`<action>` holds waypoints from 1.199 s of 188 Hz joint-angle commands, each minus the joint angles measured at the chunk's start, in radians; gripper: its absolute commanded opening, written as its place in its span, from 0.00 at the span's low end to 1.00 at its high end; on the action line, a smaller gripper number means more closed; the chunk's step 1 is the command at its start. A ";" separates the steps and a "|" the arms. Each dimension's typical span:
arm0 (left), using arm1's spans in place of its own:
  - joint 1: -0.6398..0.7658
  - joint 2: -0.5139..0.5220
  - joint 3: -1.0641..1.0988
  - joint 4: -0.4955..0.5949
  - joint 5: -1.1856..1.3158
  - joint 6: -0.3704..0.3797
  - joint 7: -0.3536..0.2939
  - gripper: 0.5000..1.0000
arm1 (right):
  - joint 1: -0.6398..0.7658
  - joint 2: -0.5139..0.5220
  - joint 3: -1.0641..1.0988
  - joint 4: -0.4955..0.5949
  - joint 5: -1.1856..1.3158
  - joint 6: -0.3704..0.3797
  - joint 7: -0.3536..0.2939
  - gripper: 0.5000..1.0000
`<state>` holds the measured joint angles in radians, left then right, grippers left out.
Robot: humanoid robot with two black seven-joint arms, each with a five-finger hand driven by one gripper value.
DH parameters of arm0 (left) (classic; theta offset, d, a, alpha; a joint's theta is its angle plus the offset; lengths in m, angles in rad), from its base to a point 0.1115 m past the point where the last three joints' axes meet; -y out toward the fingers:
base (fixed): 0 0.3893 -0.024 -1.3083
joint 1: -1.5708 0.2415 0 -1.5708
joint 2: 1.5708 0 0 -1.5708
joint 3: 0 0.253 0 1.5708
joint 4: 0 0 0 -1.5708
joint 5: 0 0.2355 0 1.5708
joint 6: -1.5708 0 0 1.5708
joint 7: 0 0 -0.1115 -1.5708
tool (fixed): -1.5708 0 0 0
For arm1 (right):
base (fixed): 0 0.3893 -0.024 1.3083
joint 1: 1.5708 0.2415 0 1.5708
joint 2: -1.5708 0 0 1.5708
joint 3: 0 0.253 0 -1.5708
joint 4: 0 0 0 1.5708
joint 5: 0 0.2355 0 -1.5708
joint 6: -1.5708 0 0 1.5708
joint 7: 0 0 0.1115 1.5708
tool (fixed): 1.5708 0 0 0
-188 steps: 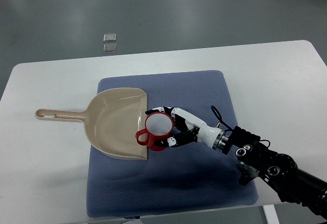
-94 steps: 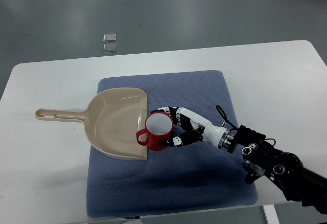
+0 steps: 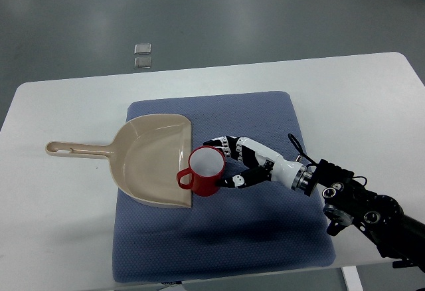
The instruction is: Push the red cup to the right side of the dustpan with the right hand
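A red cup (image 3: pixel 203 171) with a white inside stands upright on the blue mat (image 3: pixel 219 238), against the right edge of the beige dustpan (image 3: pixel 151 161). Its handle points left over the dustpan's lip. My right hand (image 3: pixel 224 163) lies just right of the cup, its arm coming in from the lower right. The fingers (image 3: pixel 222 141) curve loosely past the cup's far side and the thumb sits at its near right side. The hand cups the red cup's right wall without gripping it.
The dustpan's long handle (image 3: pixel 73 149) reaches left onto the white table (image 3: pixel 358 105). The mat extends well to the right of the cup. Two small clear items (image 3: pixel 142 55) lie on the floor beyond the table's far edge.
My right hand and forearm have drawn back to the right, so the fingers wrap less of the cup. The cup has stayed in place by the dustpan's edge.
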<state>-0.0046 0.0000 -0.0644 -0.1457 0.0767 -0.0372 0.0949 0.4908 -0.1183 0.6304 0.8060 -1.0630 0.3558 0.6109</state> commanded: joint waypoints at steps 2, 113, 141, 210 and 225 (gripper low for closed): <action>0.000 0.000 0.000 0.000 0.000 0.000 -0.001 1.00 | 0.002 -0.004 0.000 0.001 0.011 0.000 0.000 0.79; 0.000 0.000 0.000 0.000 0.000 0.000 -0.001 1.00 | 0.046 -0.119 0.002 -0.001 0.201 0.002 0.000 0.79; 0.000 0.000 0.000 0.000 0.000 0.000 -0.001 1.00 | 0.066 -0.153 0.002 -0.004 0.274 -0.003 0.000 0.79; 0.000 0.000 0.000 0.000 0.000 -0.001 0.000 1.00 | 0.097 -0.172 0.005 -0.031 0.388 -0.120 0.000 0.79; 0.000 0.000 0.000 0.000 0.000 0.000 -0.001 1.00 | 0.100 -0.166 0.023 -0.047 0.405 -0.141 0.000 0.79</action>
<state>-0.0046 0.0000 -0.0644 -0.1457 0.0767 -0.0374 0.0940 0.5842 -0.2890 0.6354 0.7742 -0.6819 0.2478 0.6109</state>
